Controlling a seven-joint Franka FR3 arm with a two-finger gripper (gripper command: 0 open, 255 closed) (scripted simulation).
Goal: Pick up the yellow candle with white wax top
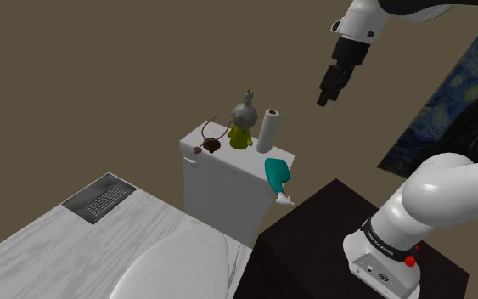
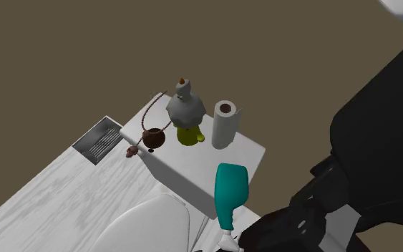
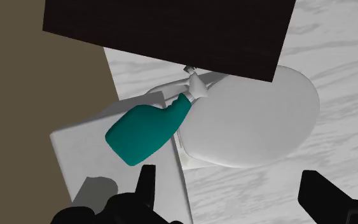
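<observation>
You're in approach: end effector (image 1: 324,97) released, high, well apart from candle (image 1: 242,129); lower onto it, steering clear of roll (image 1: 268,127).

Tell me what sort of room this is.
Most likely a bathroom: a white toilet with its tank behind it, a paper roll standing on the tank's lid, and a teal spray bottle nozzle-down at the tank's side.
</observation>
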